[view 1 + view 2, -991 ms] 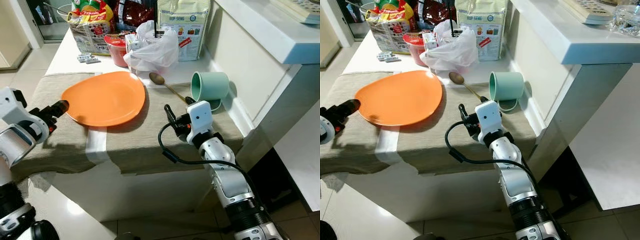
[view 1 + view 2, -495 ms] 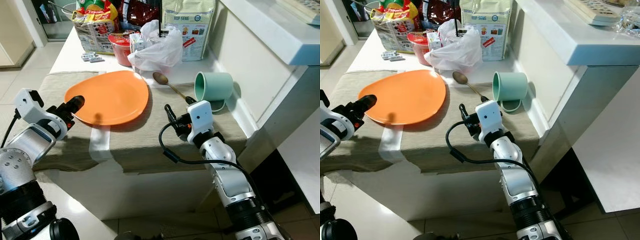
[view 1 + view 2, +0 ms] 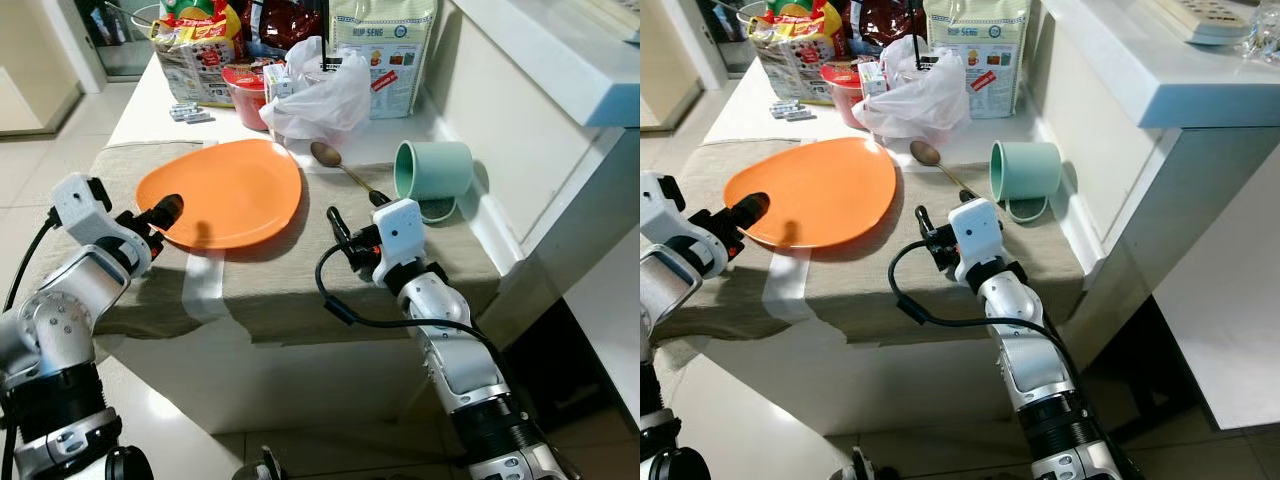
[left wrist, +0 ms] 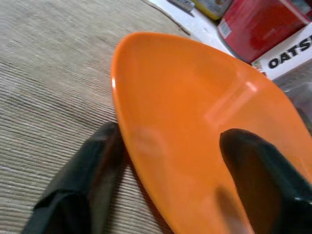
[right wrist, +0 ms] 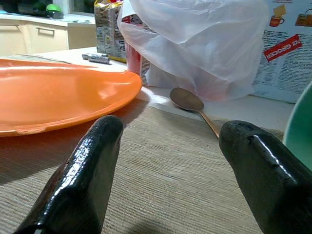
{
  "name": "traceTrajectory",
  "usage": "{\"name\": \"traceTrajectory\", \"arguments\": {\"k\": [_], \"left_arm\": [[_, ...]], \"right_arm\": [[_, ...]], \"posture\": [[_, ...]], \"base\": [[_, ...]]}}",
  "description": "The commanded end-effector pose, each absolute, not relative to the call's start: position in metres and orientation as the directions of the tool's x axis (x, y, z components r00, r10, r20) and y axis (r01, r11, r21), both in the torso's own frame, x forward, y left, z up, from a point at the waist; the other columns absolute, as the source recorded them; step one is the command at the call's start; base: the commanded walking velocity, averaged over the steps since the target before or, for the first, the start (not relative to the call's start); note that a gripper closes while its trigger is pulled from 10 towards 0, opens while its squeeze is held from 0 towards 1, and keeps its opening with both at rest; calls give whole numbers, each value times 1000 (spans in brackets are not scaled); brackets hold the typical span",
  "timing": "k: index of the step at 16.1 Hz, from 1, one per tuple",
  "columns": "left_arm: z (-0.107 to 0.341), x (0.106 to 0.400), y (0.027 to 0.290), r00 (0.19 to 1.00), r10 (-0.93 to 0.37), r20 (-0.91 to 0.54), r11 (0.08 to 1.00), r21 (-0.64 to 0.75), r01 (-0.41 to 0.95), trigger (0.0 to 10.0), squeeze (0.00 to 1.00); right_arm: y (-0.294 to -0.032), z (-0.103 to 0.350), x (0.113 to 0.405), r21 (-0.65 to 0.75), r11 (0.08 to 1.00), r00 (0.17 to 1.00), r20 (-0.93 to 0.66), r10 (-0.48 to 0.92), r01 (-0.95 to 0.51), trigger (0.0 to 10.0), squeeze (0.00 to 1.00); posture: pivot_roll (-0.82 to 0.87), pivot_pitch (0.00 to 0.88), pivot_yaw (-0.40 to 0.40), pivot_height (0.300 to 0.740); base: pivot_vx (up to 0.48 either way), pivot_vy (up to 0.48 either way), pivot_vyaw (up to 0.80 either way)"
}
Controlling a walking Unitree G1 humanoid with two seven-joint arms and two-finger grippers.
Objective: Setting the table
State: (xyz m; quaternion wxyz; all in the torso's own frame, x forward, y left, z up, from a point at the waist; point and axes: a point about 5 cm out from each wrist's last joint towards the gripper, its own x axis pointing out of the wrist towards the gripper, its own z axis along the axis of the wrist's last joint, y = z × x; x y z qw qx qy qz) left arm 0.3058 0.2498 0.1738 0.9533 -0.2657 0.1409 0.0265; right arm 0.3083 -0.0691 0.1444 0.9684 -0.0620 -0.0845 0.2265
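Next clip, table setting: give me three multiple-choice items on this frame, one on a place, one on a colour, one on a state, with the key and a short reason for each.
1. Where does the spoon lie?
A. between the orange plate and the green mug
B. inside the mug
C. on the floor

2. What colour is the plate?
A. white
B. orange
C. blue

3. How does the left gripper stand to the plate?
A. shut, far off
B. open, one finger over the plate's rim and one under it
C. holding the spoon

Key: 1 A, the spoon lies on the table with the plate on one side and the mug on the other. 2 B, the plate is plainly orange. 3 B, the left wrist view shows one finger on the plate and one on the cloth beneath its rim.
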Motion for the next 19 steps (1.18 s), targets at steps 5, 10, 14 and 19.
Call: {"name": "traceTrajectory", "arguments": {"k": [5, 10, 14, 19], "left_arm": [[138, 307, 235, 887, -76, -456, 803, -556, -217, 0, 0], [136, 305, 224, 902, -106, -418, 817, -554, -160, 0, 0], [161, 312, 205, 970, -136, -203, 820, -573, -5, 0, 0], [185, 311, 204, 996, -92, -19, 765, -641, 59, 0, 0]], "right_arm": [[-64, 141, 307, -146, 887, 883, 114, 456, -439, 10000, 0], [-66, 142, 310, -147, 889, 885, 113, 451, -434, 10000, 0], [-68, 142, 313, -156, 888, 886, 110, 450, -432, 10000, 0], [-70, 140, 316, -160, 886, 886, 97, 453, -436, 10000, 0]], "posture": [[17, 120, 39, 740], [3, 109, 27, 740], [-5, 90, 11, 740], [-2, 86, -1, 740]], "base": [[0, 0, 0], [0, 0, 0], [0, 0, 0], [0, 0, 0]]}}
